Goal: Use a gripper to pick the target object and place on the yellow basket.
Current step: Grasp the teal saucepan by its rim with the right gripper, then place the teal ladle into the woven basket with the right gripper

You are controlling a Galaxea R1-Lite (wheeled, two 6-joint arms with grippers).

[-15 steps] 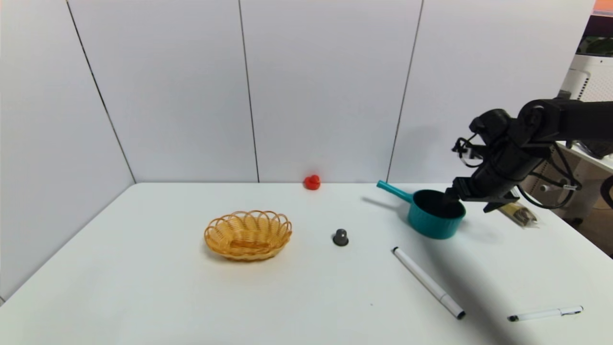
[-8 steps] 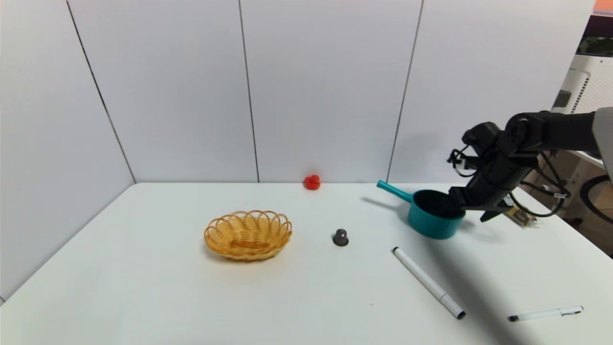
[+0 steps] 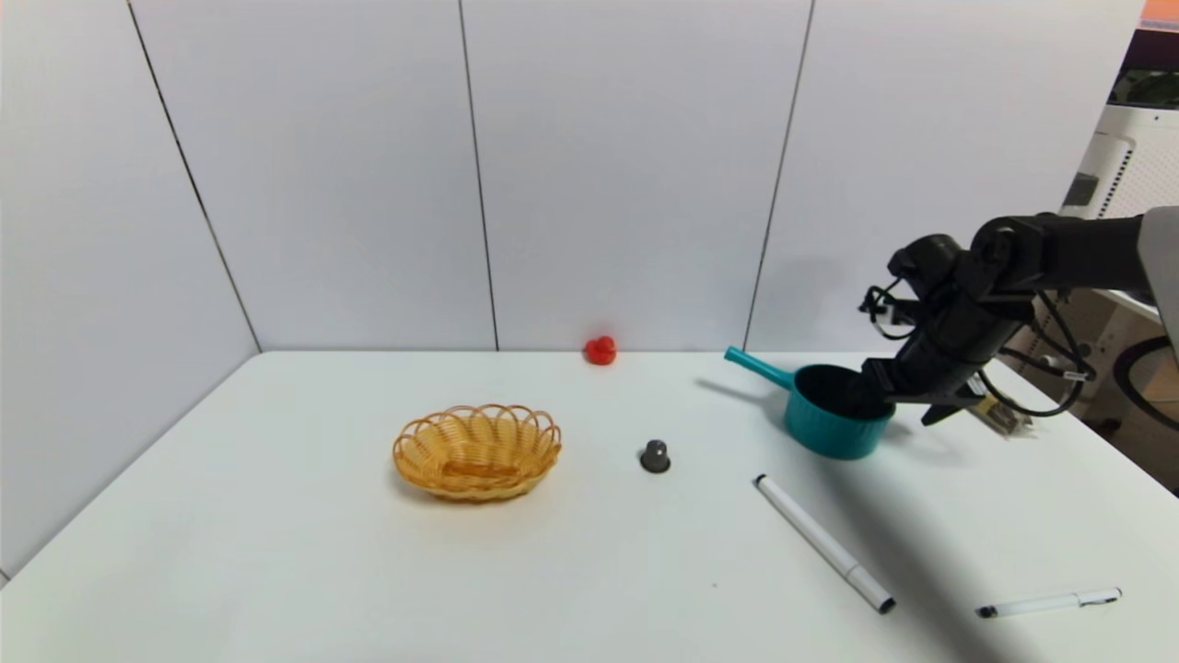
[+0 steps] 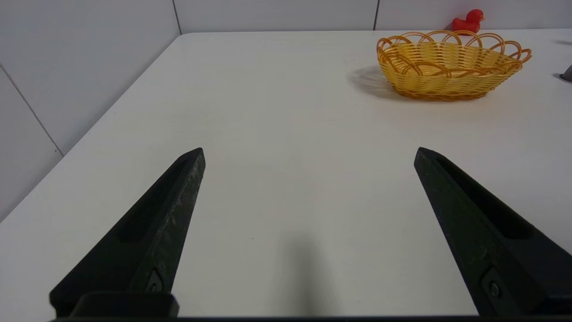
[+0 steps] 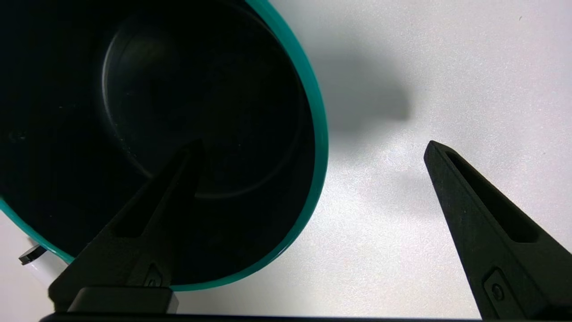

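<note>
Head view: the right gripper (image 3: pixel 916 391) hides part of the far-right rim of the teal saucepan (image 3: pixel 838 428) and, near the table's right edge, part of a small packet (image 3: pixel 1002 414), whose contents cannot be identified; the right arm (image 3: pixel 1087 250) is cut off by the picture's edge. Left wrist view: a grey capsule (image 4: pixel 567 75) is cut off by the edge. Right wrist view: the saucepan is cropped, its handle out of frame, and one dark finger (image 5: pixel 134 228) merges with the dark interior.
</note>
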